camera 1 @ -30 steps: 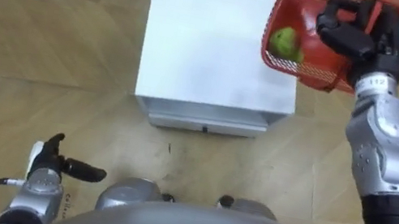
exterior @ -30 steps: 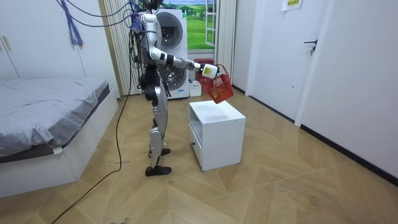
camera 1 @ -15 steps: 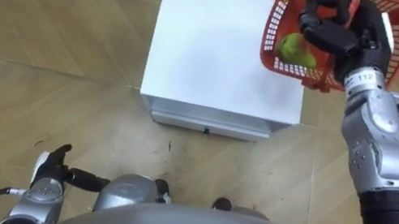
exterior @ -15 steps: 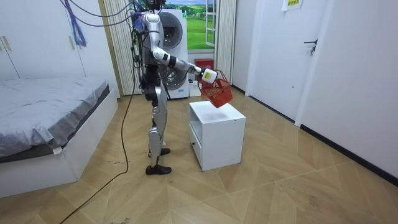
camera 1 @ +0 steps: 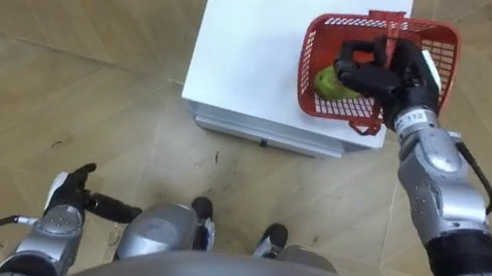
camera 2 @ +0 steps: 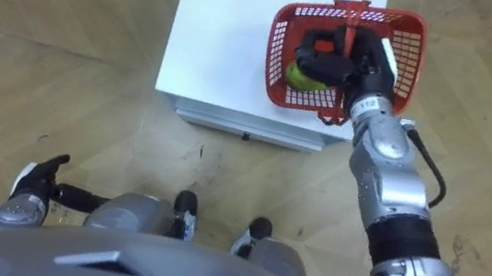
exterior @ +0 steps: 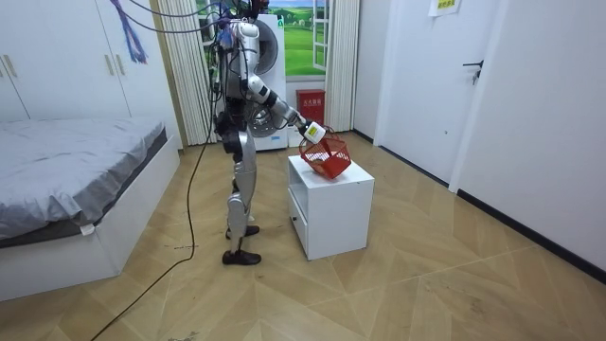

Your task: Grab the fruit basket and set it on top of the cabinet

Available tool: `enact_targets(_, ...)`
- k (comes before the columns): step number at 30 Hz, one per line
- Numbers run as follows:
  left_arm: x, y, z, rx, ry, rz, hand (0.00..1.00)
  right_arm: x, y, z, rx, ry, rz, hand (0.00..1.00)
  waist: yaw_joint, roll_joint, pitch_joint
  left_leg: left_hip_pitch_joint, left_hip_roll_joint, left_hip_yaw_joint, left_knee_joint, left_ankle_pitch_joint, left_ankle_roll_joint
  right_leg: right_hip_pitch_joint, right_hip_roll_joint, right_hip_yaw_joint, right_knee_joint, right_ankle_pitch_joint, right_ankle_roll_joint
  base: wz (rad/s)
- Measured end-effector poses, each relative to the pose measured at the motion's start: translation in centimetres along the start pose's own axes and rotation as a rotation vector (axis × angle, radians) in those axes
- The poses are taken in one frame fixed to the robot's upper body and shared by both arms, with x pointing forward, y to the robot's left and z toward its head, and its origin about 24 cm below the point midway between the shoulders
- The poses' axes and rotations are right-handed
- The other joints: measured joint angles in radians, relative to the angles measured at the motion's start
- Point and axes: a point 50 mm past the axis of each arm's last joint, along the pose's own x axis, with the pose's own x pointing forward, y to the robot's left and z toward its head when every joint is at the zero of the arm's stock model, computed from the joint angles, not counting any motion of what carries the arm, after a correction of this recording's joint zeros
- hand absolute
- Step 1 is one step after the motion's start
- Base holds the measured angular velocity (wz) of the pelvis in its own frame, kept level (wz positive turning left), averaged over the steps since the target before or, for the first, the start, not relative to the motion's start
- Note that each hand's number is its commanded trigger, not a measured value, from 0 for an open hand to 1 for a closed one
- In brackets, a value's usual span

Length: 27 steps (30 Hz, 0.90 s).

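Note:
A red plastic fruit basket (camera 1: 380, 70) (camera 2: 341, 58) (exterior: 327, 156) hangs from my right hand (camera 1: 379, 75) (camera 2: 341, 61) (exterior: 310, 131), whose fingers are curled round its handle. It hovers just above the right part of the white cabinet's top (camera 1: 263, 40) (exterior: 331, 180). A green fruit (camera 1: 329, 82) (camera 2: 300, 74) lies inside the basket. My left hand (camera 1: 72, 204) (camera 2: 37, 184) hangs low at my side with fingers relaxed and holds nothing. I stand upright at the cabinet's front.
The white cabinet has a drawer front (camera 1: 266, 137) facing me. A bed (exterior: 66, 189) stands at the room view's left, a washing machine (exterior: 265, 85) behind me, a white door (exterior: 492, 95) at the right. Wooden floor (camera 1: 34, 70) surrounds the cabinet.
My right arm has come down and drawn closer, bringing the basket from high above the cabinet's far right to just over its top. The eye view has tilted downward.

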Motion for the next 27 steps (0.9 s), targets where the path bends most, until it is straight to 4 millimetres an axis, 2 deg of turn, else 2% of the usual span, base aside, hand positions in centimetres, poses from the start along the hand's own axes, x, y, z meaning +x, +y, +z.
enact_targets(8, -0.1, -0.2, -0.4, 0.020, 0.012, -0.005, 0.00, 0.0, 0.5, -0.9, 0.028, 0.036, 0.026, 1.00, 0.000, -0.007, 0.0029, 0.002, 0.001, -0.006, -0.002, 0.000, 0.000, 0.005, 0.000, -0.016, -0.001, 0.000, 0.000, 0.03)
enact_targets(9, -0.1, -0.2, -0.4, 0.021, 0.010, -0.005, 0.00, 0.0, 0.6, -0.9, 0.029, 0.036, 0.032, 0.69, 0.000, -0.009, 0.0026, 0.003, 0.001, -0.006, -0.004, 0.000, 0.000, 0.006, 0.000, -0.016, -0.001, 0.000, 0.000, 0.00)
enact_targets(10, -0.1, -0.2, -0.4, 0.023, 0.005, -0.002, 0.00, 0.0, 0.6, -0.9, 0.029, 0.037, 0.036, 0.25, 0.000, -0.010, 0.0030, 0.005, 0.001, -0.009, -0.008, 0.001, -0.002, 0.007, 0.001, -0.017, -0.001, 0.000, 0.000, 0.00)
enact_targets(11, -0.1, -0.2, -0.3, 0.023, 0.001, 0.002, 0.00, 0.0, 0.6, -0.9, 0.028, 0.037, 0.038, 0.00, 0.000, -0.011, 0.0037, 0.005, 0.001, -0.010, -0.009, 0.001, -0.002, 0.007, 0.001, -0.017, -0.001, 0.000, 0.000, 0.04)
enact_targets(17, -0.1, 0.1, -0.4, 0.026, 0.003, 0.030, 0.00, 0.0, 0.6, -1.7, 0.029, 0.064, 0.043, 0.00, -0.003, -0.022, 0.0077, 0.008, 0.000, -0.021, -0.008, 0.001, -0.002, 0.018, 0.001, -0.023, -0.004, 0.000, 0.000, 0.06)
enact_targets(19, -0.2, 0.1, -0.6, 0.023, 0.005, 0.031, 0.00, -0.2, 0.3, -2.8, 0.035, 0.111, 0.040, 0.00, 0.000, -0.026, 0.0064, 0.012, -0.001, -0.022, -0.008, 0.001, -0.002, 0.023, 0.001, -0.029, -0.003, 0.000, 0.000, 0.04)
enact_targets(27, -0.3, 0.1, -1.2, 0.003, 0.022, 0.031, 0.00, -0.4, 0.5, -3.3, 0.043, 0.125, 0.061, 0.00, -0.001, -0.024, 0.0058, 0.016, -0.001, -0.026, -0.006, 0.002, -0.004, 0.029, 0.001, -0.039, -0.003, 0.000, 0.000, 0.00)
